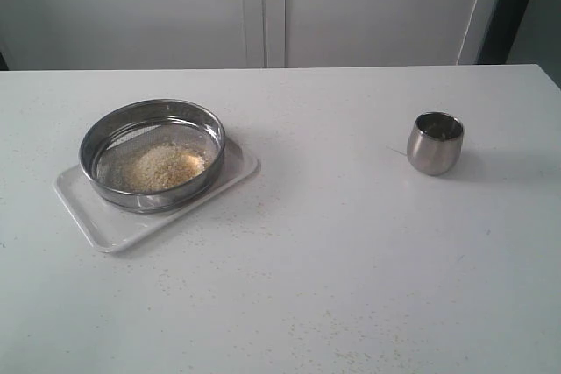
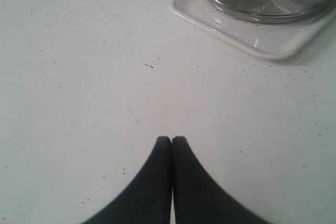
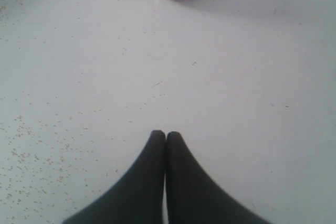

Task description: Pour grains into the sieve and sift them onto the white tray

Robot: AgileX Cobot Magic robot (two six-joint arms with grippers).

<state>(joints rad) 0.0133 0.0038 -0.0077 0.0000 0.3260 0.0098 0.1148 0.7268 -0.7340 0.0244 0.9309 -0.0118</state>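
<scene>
The sieve (image 1: 154, 201) is found standing on the white tray (image 1: 114, 230) at the left of the table (image 1: 351, 260), with the grains (image 1: 165, 166) heaped on its mesh, off-centre toward the nearer wall. A small steel cup (image 1: 435, 144) is set upright well apart at the right; its contents cannot be made out. The left tool (image 2: 171, 139) is closed on nothing, fingertips pressed together, and is held over bare table near a corner of the tray. The right tool (image 3: 166, 134) is likewise closed and empty, and is pointed toward the cup. Stray grains (image 3: 31, 156) are noted on the table. Pouring is judged done and sifting outstanding. The following risks are recorded: the sieve covers nearly the full width of the tray, so fines may be thrown past the low rim if it is shaken widely; the thin steel wall may slip from a pinch; the light tray may be dragged along if the sieve is not lifted clear; the off-centre heap may spill over the wall if the sieve is tilted.
</scene>
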